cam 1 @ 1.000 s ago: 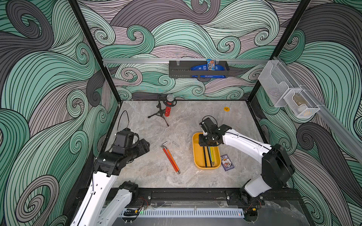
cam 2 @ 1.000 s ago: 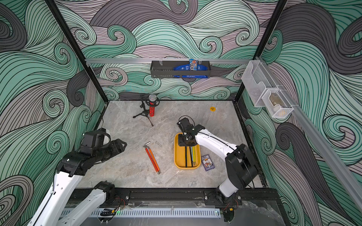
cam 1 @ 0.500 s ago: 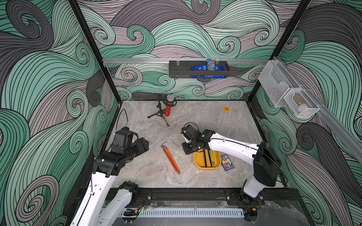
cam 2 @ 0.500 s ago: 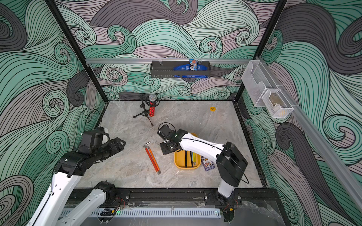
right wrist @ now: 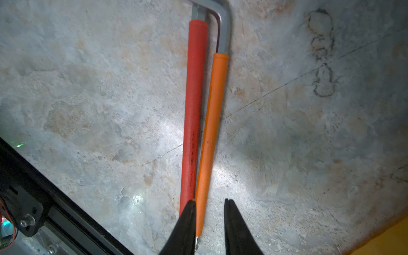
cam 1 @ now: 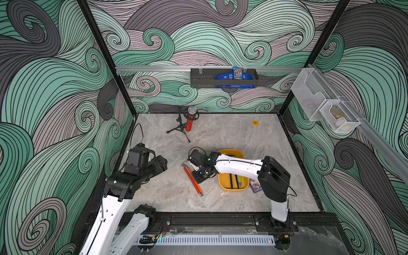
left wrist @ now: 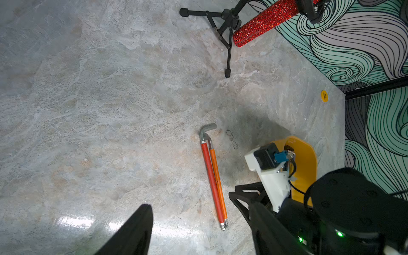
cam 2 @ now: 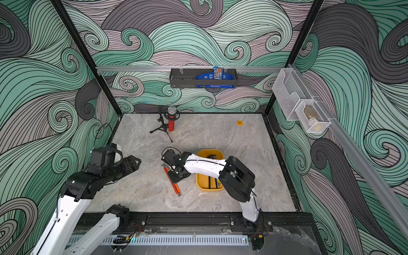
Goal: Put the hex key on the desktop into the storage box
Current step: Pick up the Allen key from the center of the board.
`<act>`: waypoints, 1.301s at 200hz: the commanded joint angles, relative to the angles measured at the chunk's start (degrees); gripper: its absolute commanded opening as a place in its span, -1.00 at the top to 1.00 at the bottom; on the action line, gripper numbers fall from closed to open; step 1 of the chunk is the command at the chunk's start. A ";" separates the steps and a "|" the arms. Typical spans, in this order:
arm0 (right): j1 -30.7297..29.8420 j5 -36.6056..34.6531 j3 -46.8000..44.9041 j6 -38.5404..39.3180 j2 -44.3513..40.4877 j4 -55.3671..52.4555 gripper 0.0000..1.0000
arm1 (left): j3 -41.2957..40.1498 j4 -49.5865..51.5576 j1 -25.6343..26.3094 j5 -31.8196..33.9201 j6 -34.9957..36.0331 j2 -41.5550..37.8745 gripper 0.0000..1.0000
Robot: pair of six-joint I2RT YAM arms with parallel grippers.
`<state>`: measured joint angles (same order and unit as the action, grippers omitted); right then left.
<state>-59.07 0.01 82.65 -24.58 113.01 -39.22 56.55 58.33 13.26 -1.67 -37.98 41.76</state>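
Two long hex keys lie side by side on the grey marble desktop [cam 1: 220, 136], one red-sleeved [right wrist: 194, 110] and one orange-sleeved [right wrist: 213, 132], seen in both top views [cam 1: 192, 181] [cam 2: 172, 183]. My right gripper [right wrist: 208, 203] is low over their straight ends, open a little, with the orange key between its fingers and the red one just outside. The yellow storage box [cam 1: 223, 183] lies right of it, with several thin keys [cam 1: 235, 181] in it. My left gripper [cam 1: 164, 164] hovers open at the left, holding nothing.
A red glitter microphone on a black tripod [cam 1: 189, 124] stands at the back. A small card pack [cam 1: 255, 185] lies right of the box. A yellow sticker [cam 1: 255, 123] is at the back right. A black rack [cam 1: 223, 80] and mesh baskets [cam 1: 324, 110] hang on the walls.
My right arm has swung left from above the storage box to the two keys on the desktop, and its jaws have narrowed. The left arm has stayed put.
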 commanded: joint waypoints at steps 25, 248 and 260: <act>0.08 -2.29 4.68 0.78 4.48 -0.58 0.47 | 2.22 1.10 0.19 0.74 0.14 -0.49 -0.46; 1.43 -12.23 8.32 -4.22 14.22 -4.17 0.58 | 2.07 1.02 0.19 0.55 0.53 0.05 -0.46; 1.52 -11.77 8.23 -4.77 15.15 -4.15 0.59 | 2.07 0.92 0.19 0.51 0.62 0.03 -0.46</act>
<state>-58.06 -9.67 91.31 -27.46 123.87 -40.29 57.32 58.96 13.26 -1.65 -37.95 41.78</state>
